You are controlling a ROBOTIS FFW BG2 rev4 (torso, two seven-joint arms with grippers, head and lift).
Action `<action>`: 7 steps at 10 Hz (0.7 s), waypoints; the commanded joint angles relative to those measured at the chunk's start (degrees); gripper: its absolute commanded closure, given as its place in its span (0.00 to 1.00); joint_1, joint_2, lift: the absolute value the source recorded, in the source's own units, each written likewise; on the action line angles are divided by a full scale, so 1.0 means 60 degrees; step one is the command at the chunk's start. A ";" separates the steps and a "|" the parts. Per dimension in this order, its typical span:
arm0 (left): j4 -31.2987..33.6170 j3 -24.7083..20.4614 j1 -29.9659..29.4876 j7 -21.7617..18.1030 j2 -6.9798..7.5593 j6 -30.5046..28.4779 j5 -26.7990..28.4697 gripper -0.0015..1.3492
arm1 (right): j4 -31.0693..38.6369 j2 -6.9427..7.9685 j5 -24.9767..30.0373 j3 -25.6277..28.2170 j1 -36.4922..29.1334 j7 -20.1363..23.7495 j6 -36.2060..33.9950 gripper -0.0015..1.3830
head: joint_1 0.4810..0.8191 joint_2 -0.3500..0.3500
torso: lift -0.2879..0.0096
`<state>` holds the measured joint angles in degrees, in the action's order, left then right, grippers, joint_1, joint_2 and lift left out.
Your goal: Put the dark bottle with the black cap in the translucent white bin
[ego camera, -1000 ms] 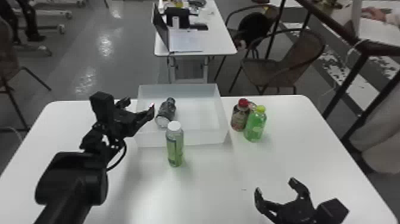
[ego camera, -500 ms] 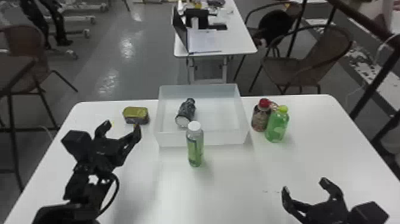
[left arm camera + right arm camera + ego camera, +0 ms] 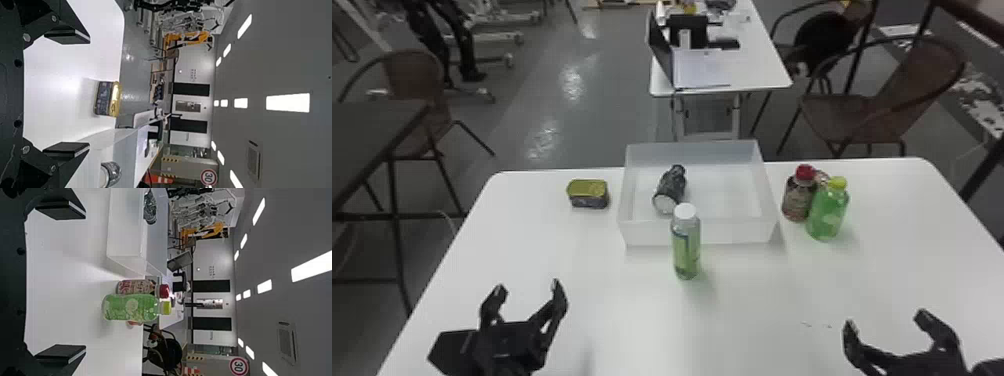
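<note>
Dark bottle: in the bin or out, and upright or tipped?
In, and tipped: the dark bottle lies on its side inside the white bin, its round base toward the near wall.

Lighting: bright, from overhead.
Ceiling lights [image 3: 287, 102] glare white in both wrist views; grey floor [image 3: 602, 125] carries shiny patches; soft shadows mark white table [image 3: 757, 320].

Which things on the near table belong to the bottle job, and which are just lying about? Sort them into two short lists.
Part of the job:
- dark bottle, lying in the bin
- translucent white bin

Just lying about:
- gold-topped tin
- white-capped bottle
- red-capped bottle
- green bottle with yellow cap
</note>
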<state>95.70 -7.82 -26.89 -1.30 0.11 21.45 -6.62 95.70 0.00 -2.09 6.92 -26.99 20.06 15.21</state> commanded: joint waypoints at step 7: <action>-0.0041 0.1391 -0.0880 0.1770 0.0318 0.0542 -0.0127 0.24 | 0.0134 0.0009 -0.0047 -0.0011 -0.0336 -0.0061 -0.0030 0.07 | 0.63 0.62 | 0.78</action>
<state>95.51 -0.10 -32.22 9.24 1.48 24.65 -6.86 96.48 0.00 -2.33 6.85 -29.00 19.63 15.00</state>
